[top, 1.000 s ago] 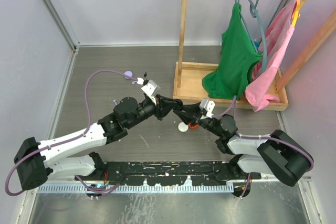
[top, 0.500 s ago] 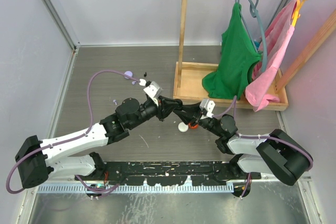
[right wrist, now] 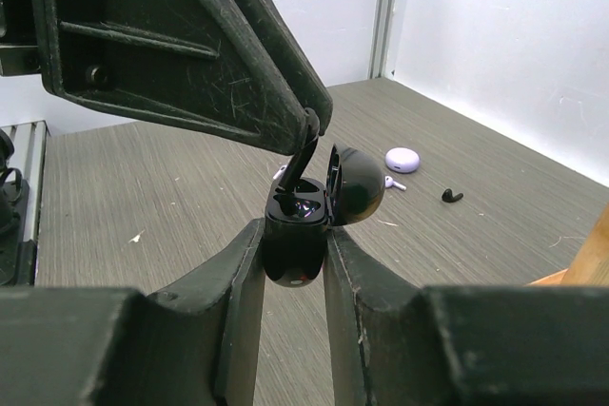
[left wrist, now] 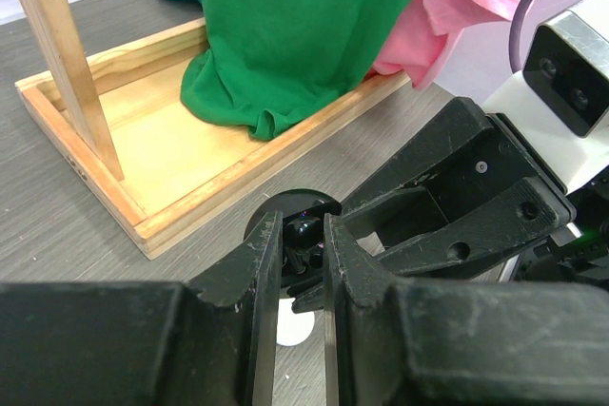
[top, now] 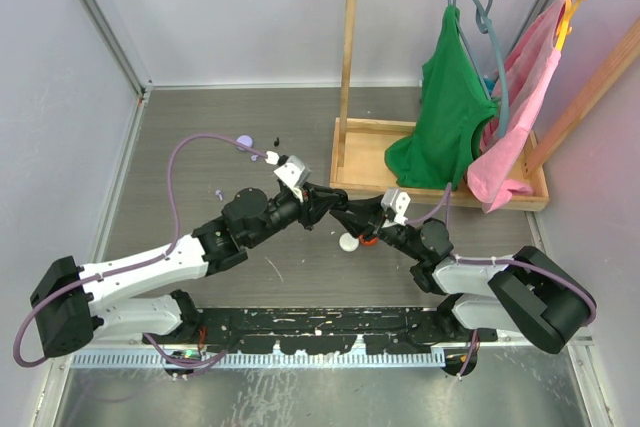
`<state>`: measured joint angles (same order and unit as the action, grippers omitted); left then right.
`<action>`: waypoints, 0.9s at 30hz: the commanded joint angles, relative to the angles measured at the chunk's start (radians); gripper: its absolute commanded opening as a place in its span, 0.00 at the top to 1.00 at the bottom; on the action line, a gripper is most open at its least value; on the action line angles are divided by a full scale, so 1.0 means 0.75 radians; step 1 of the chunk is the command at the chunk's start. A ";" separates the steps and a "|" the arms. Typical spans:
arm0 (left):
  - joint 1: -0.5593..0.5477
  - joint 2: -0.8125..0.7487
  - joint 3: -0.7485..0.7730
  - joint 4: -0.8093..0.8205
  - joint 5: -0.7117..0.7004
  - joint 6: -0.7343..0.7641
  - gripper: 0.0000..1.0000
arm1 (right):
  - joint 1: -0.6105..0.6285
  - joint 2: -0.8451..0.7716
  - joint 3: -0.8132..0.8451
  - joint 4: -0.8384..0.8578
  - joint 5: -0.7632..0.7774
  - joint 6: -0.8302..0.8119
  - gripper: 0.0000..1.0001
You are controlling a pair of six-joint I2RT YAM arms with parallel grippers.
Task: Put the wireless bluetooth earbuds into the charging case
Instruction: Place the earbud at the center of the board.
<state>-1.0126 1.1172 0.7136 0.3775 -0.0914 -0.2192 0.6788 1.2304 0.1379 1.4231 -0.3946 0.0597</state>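
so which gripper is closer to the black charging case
Right: the right gripper grips the black charging case; the left gripper sits just above its open top, pinching a black earbud.

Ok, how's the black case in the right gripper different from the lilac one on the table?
The black case is clamped between the right gripper's fingers, off the table; the lilac case lies on it. The black case's lid stands open; the lilac case looks shut. The left gripper holds a black earbud at the black case's mouth, not the lilac case's. Both are small, rounded.
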 commanded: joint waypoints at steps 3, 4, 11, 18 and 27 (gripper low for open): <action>-0.004 0.003 0.000 0.112 -0.019 0.012 0.80 | 0.003 -0.021 -0.006 0.139 -0.014 0.009 0.99; -0.005 0.007 -0.001 0.115 -0.017 0.008 0.80 | 0.004 -0.022 -0.005 0.140 -0.017 0.010 0.99; -0.006 0.011 -0.012 0.165 -0.016 -0.018 0.80 | 0.005 -0.017 -0.002 0.145 -0.021 0.016 0.99; -0.006 0.004 -0.030 0.195 -0.015 -0.048 0.81 | 0.005 -0.018 -0.010 0.158 -0.003 0.024 0.99; -0.008 0.002 -0.049 0.242 -0.022 -0.078 0.81 | 0.004 -0.017 -0.010 0.164 -0.001 0.029 0.99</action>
<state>-1.0126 1.1305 0.6819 0.4477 -0.0925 -0.2554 0.6788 1.2304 0.1307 1.4437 -0.3946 0.0822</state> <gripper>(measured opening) 0.194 0.333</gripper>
